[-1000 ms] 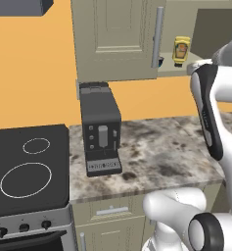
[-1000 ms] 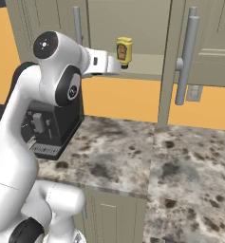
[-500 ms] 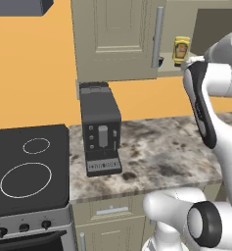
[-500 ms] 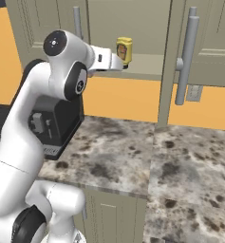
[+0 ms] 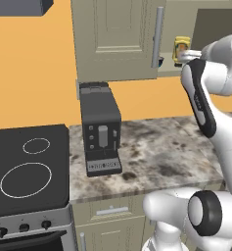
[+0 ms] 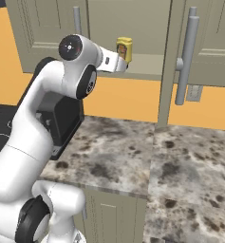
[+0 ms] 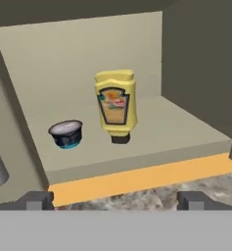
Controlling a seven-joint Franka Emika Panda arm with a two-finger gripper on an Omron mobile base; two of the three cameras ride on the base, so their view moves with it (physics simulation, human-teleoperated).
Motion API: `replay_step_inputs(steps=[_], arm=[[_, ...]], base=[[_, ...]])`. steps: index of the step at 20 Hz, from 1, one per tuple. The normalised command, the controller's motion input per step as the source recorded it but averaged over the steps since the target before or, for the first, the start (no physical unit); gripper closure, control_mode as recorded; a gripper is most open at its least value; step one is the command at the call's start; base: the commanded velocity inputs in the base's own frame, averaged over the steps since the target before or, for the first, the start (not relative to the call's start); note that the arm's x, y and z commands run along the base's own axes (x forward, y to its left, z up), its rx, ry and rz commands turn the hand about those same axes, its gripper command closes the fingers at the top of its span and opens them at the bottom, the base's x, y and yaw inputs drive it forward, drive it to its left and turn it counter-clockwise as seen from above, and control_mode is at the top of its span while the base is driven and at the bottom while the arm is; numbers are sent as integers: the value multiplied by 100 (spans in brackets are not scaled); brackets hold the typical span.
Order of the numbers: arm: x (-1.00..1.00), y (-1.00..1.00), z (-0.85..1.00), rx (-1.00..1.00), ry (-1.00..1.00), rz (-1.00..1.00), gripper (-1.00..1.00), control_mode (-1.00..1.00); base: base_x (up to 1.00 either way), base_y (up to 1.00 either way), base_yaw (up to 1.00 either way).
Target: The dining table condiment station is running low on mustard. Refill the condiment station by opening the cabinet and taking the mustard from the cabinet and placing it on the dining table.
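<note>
standing in cabinet (image 7: pixel 88 54): one mustard (image 7: pixel 116 105), one tub (image 7: pixel 66 134).

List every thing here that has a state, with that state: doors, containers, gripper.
cabinet: open, shelf exposed
mustard: upright on its cap on the cabinet shelf, not held
small dark cup: upright on the shelf beside the mustard, apart from it
gripper: open, empty, in front of the shelf, short of the mustard
coffee machine: standing on the counter
stove: nothing on its burners

Even flat light — soft shadows, slight blur.
</note>
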Motion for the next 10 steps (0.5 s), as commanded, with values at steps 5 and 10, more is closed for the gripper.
replay_step_inputs(steps=[5,10], arm=[[23,-12,9,3,-1,0,-100,-100],[24,-7,17,0,0,1,-100,-100]], base=[[0,0,0],[0,0,0]])
